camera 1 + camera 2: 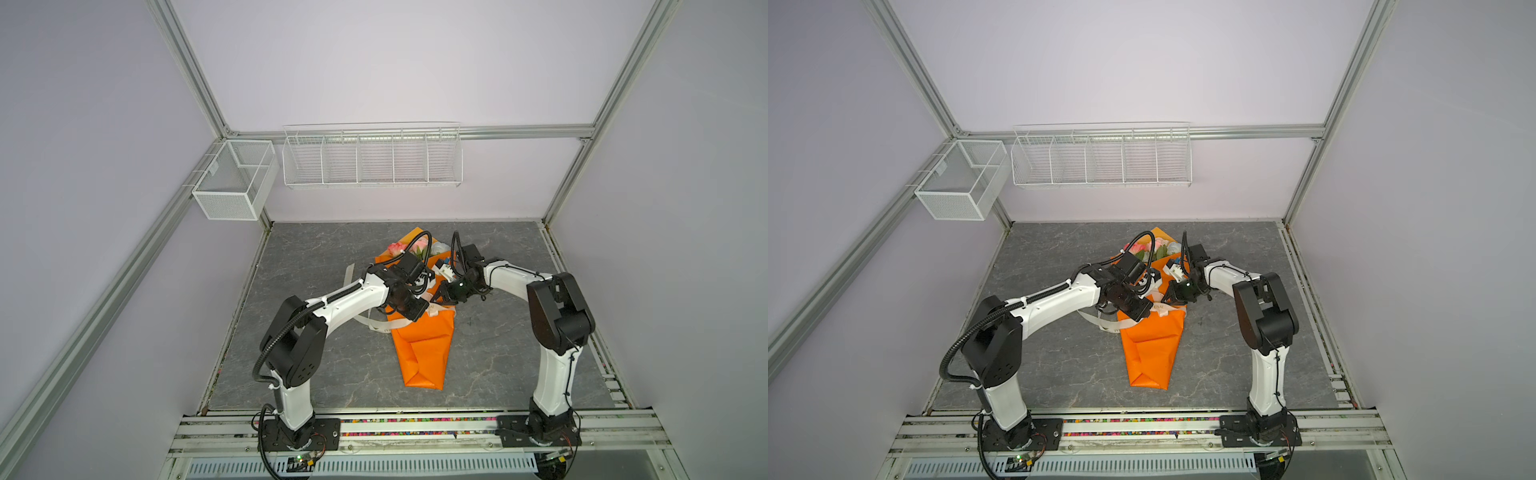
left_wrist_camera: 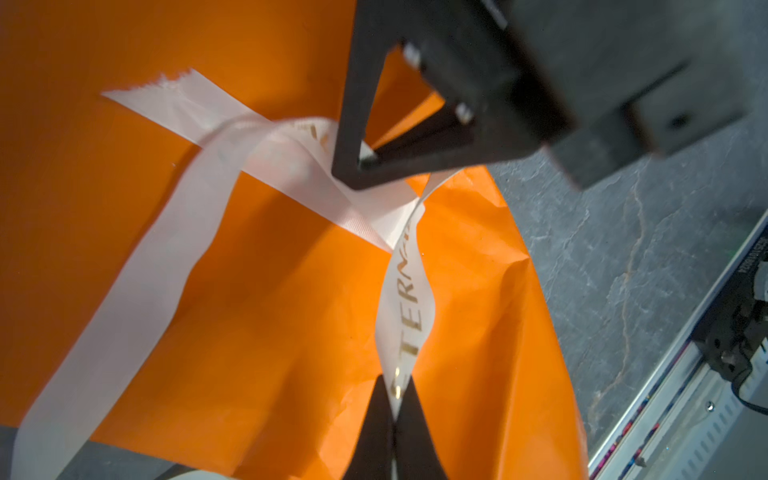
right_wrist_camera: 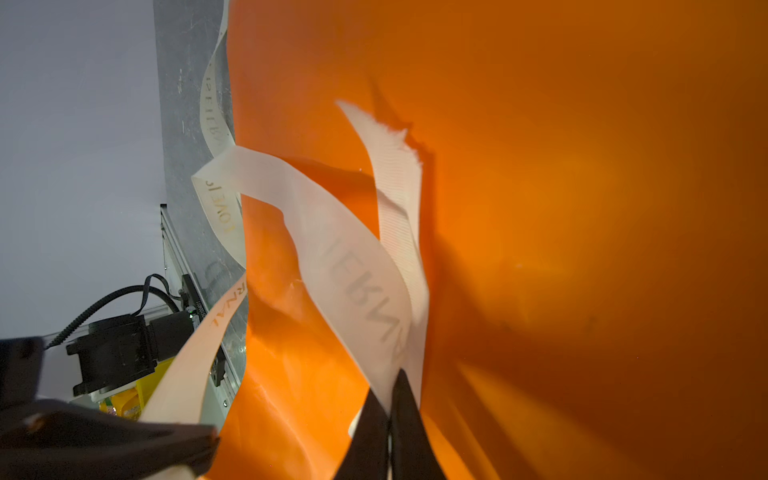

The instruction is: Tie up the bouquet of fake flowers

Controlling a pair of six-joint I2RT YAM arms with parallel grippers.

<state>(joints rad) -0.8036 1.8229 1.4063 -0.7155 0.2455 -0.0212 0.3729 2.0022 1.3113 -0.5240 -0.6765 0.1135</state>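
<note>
Both top views: bouquet [image 1: 424, 353] flat at centre of grey table [image 1: 307, 257], narrow folded end toward bottom of frame, fake flowers [image 1: 397, 248] poking out at upper end, partly hidden by arm cabling. Cream ribbon [image 1: 1160, 308] across orange paper at mid-length, slack loops spilling left onto table. Containers, upper part of frame: white wire rack [image 1: 372, 166] on back wall, several compartments, nothing visible inside; mesh basket [image 1: 232, 183] at upper left, two compartments, nothing visible inside either. Left wrist view: left gripper [image 2: 395, 399] at bottom centre, jaws pressed together on printed ribbon strand; right gripper [image 2: 359, 166] at upper centre, pinching ribbon right at the crossing over the paper; frayed tail loose at upper left. Right wrist view: right gripper's own jaws at bottom centre, clamped on ribbon, frayed tail free above; left gripper at lower left, another strand running into it. Progress, as a judgement: ribbon wrapped round and crossed, both strands held, so roughly midway; no finished knot or bow visible, crossing apparently loose. Likely left to do: pull taut, pass an end through, cinch, release.
</note>
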